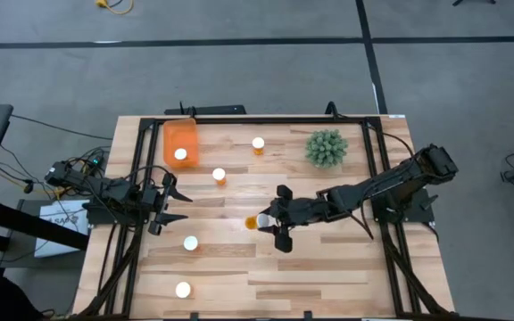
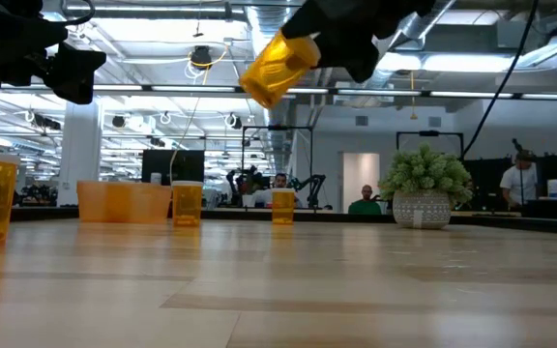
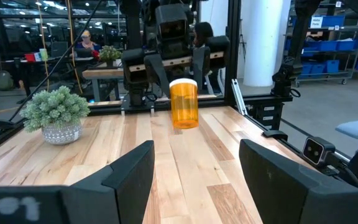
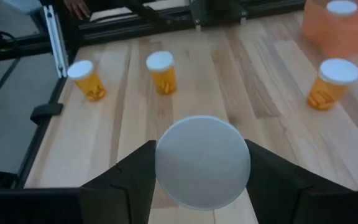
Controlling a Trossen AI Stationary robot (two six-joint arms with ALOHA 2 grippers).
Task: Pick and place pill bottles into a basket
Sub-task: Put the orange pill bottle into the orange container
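You have a table of pale wood planks, smooth with a soft satin sheen and visible grain. The pill bottles are translucent orange plastic, glossy, each topped with a matt white plastic cap; small pills show through the walls. The bottle in the right gripper looks the same amber plastic. The basket is bright orange plastic, smooth and slightly see-through. Both the right gripper and the left gripper have dark, matt plastic-looking fingers. The frame round the table is black metal, dull. The plant has spiky green plastic-looking leaves in a rough, pale pot.
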